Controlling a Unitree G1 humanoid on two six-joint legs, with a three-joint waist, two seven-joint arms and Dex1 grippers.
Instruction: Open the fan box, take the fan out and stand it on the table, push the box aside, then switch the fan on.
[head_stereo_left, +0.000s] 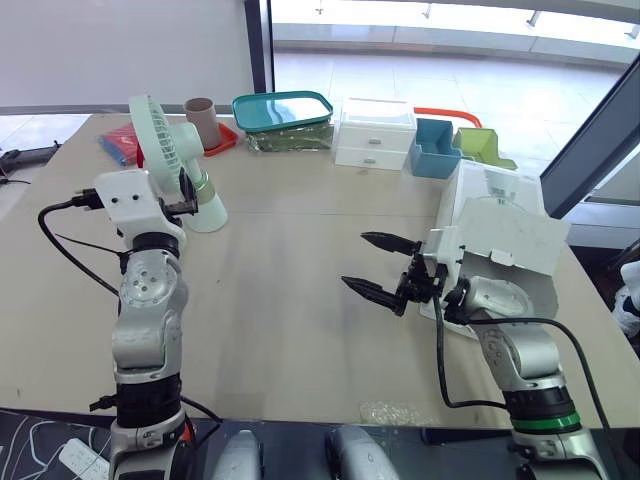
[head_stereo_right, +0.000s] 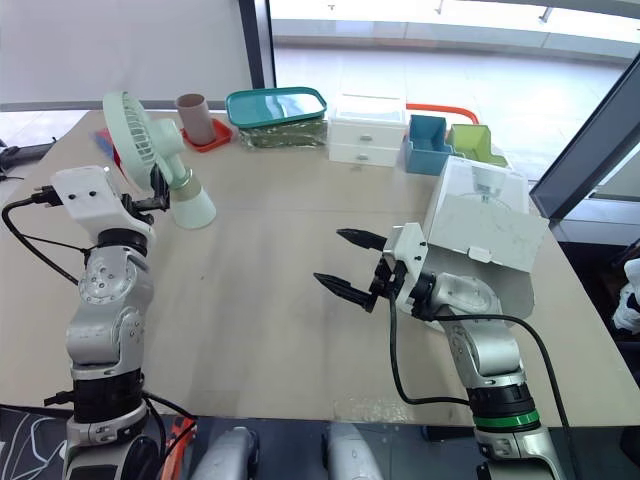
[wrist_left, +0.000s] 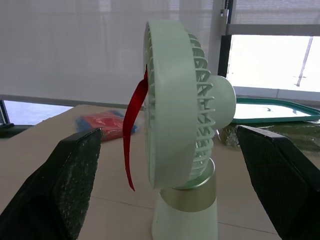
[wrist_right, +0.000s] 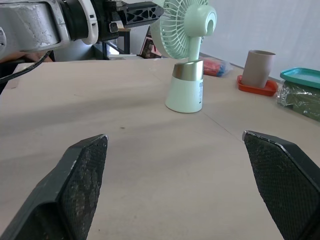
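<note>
Left gripper (wrist_left: 167, 132) spreads wide around the mint-green fan (head_stereo_left: 178, 165), upright on the table (head_stereo_left: 300, 330); right gripper (head_stereo_left: 355, 260) gapes beside the opened fan box (head_stereo_left: 500, 225) at the right edge. Red ribbon (wrist_left: 132, 135) hangs limp, so I'd say only switching on remains.

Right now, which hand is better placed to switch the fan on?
The left. The left hand is open and close beside the fan, while the right hand is farther off, next to the box.
</note>
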